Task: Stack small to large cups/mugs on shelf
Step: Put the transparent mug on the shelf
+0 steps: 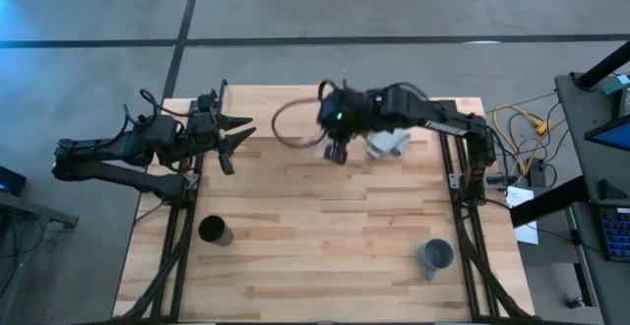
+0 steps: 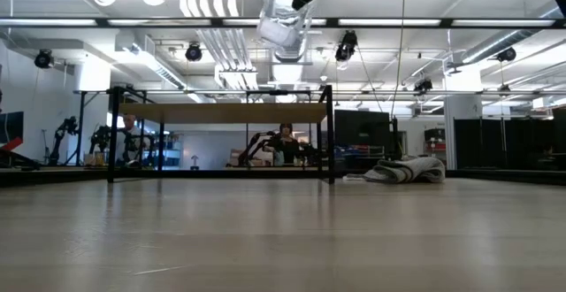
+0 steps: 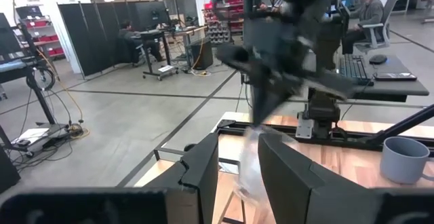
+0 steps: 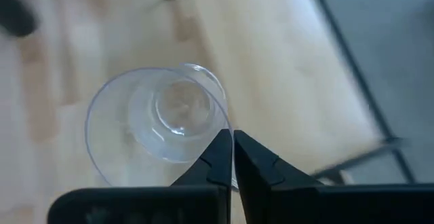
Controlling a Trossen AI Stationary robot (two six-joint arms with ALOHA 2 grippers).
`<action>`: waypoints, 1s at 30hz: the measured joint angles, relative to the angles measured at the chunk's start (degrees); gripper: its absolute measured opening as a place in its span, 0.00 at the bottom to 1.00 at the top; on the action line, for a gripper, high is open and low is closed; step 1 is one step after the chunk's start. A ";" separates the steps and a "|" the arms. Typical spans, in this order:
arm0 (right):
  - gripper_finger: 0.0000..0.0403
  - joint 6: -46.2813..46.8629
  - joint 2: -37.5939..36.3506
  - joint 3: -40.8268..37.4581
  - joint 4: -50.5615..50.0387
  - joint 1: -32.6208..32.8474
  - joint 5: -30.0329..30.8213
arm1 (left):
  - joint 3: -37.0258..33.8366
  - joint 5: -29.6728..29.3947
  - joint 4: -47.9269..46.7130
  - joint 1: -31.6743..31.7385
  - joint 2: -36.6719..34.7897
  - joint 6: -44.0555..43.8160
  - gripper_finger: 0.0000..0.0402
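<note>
Right gripper (image 4: 232, 157) pinches glass cup (image 4: 159, 119) rim above shelf (image 2: 221, 112); left gripper (image 1: 234, 138) open; cloth (image 2: 407, 170) beside.

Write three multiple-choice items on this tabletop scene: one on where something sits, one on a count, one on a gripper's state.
1. Where does the black cup stand?
A. On the shelf
B. On the tabletop's near left part, by the left frame
C. In the left gripper

2. How many cups or mugs stand on the tabletop, outside any gripper?
A. Two
B. Three
C. None

3. What is the right gripper doing?
A. Hanging open and empty
B. Resting on the cloth
C. Pinching the rim of the clear glass cup

Answers: 1 B, the high view shows it there, away from the shelf. 2 A, only the black cup and the grey-blue mug stand there. 3 C, the right wrist view shows its fingers closed on the rim.
</note>
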 joint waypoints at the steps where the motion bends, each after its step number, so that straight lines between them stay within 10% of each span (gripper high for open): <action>1: 0.02 -0.43 0.00 0.97 -1.06 -0.96 0.81 | 0.00 0.00 0.00 0.00 -0.01 0.00 0.23; 16: 0.02 -9.02 3.49 1.78 -1.04 -18.35 -10.04 | 0.00 0.02 0.07 0.00 1.47 -0.02 0.23; 30: 0.02 -18.88 7.41 2.24 -1.29 -20.97 -18.33 | 0.00 0.03 0.09 0.00 2.42 -0.02 0.23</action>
